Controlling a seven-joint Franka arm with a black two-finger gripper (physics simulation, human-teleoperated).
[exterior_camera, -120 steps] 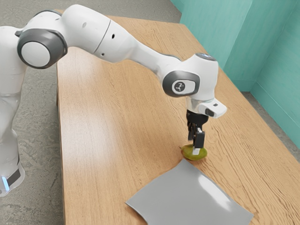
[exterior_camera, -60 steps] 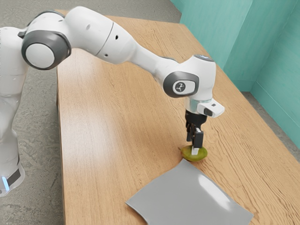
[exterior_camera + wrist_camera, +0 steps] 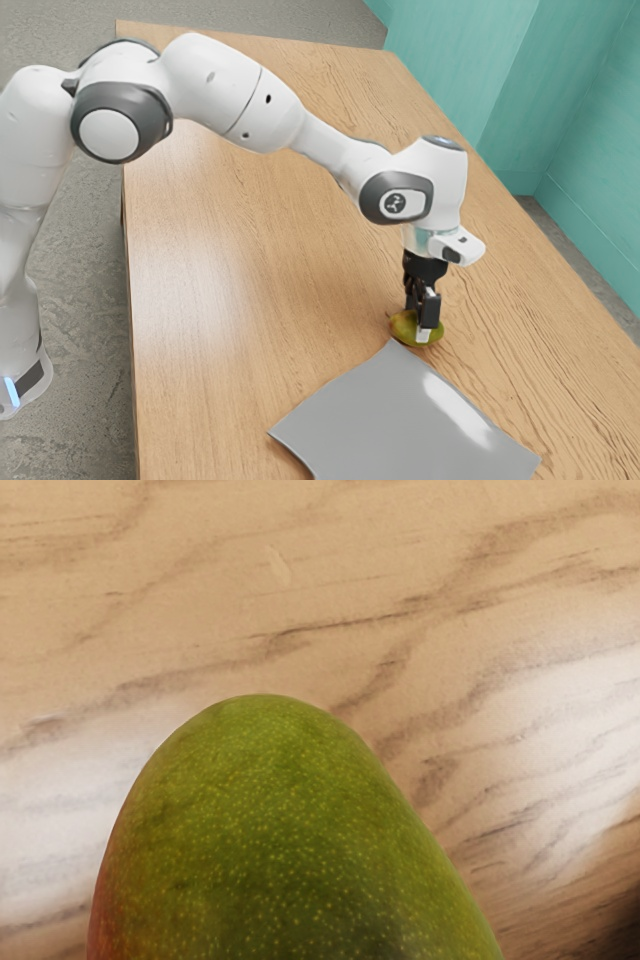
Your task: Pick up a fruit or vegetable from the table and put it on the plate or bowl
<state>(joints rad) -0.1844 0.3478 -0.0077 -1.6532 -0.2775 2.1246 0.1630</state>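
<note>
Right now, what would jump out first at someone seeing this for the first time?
The big white arm reaches across the wooden table, its gripper down on a small green mango. Just beside the mango, nearer the camera, lies a flat grey plate; turquoise walls stand at the exterior view's right.

Teal walls [image 3: 520, 70], grey floor [image 3: 90, 350], wooden table [image 3: 250, 280].

You're looking at an arm [image 3: 250, 95] of glossy white rounded shells, dark grey round joint caps [image 3: 113, 120], the wrist cap [image 3: 397, 198] carrying a small white emblem, a blue light strip [image 3: 12, 392] low on the base [image 3: 18, 330] at 8 o'clock, black gripper [image 3: 424, 334] under a boxy white hand block [image 3: 448, 243].
</note>
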